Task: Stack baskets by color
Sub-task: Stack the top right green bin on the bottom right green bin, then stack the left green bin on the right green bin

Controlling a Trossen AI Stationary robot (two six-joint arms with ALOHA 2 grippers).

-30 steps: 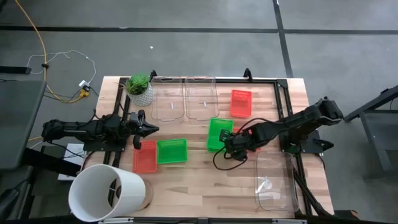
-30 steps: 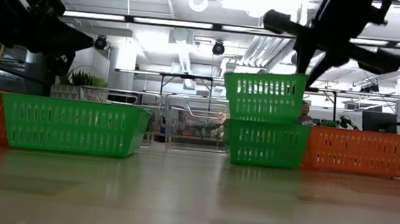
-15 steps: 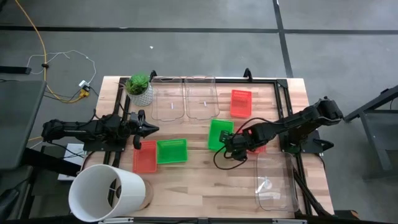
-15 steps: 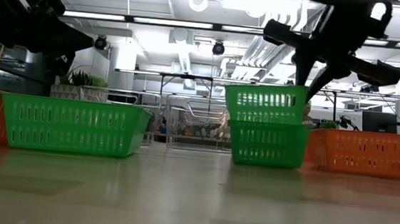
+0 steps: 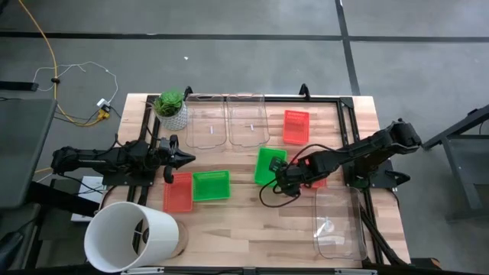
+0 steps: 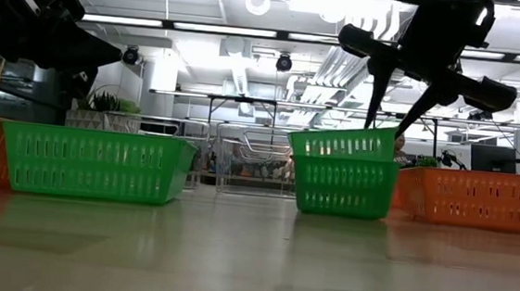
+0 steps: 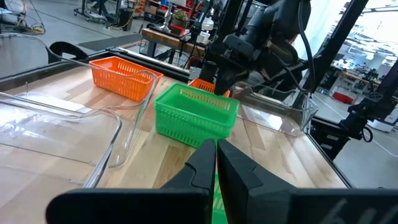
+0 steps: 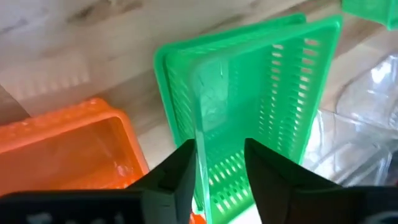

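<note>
The right end effector (image 6: pixel 395 105) sits right above the green stack (image 5: pixel 270 166) near the middle of the table (image 5: pixel 252 229), fingers spread apart with the near rim of the top green basket (image 6: pixel 342 143) running between them, so it looks let go rather than gripped. That top basket is nested into the one below it but sits a bit tilted, one end higher than the other. Just beside this end effector, on the side away from the stack, a red basket (image 8: pixel 65 155) touches the green pair. Farther off toward the back edge there's another red basket (image 5: pixel 296 126) next to two clear trays (image 5: pixel 227 122).

The left end effector (image 5: pixel 182 158) is parked at the left side, fingers pinched together and holding nothing. Right in front of it are a red basket (image 5: pixel 178 192) and a lone green basket (image 5: pixel 211 186) side by side, touching. A small potted plant (image 5: pixel 170 108) stands beside that arm, a white bucket (image 5: pixel 131 237) lies on its side at the front corner, and one more clear tray (image 5: pixel 337 223) sits near the right arm.
</note>
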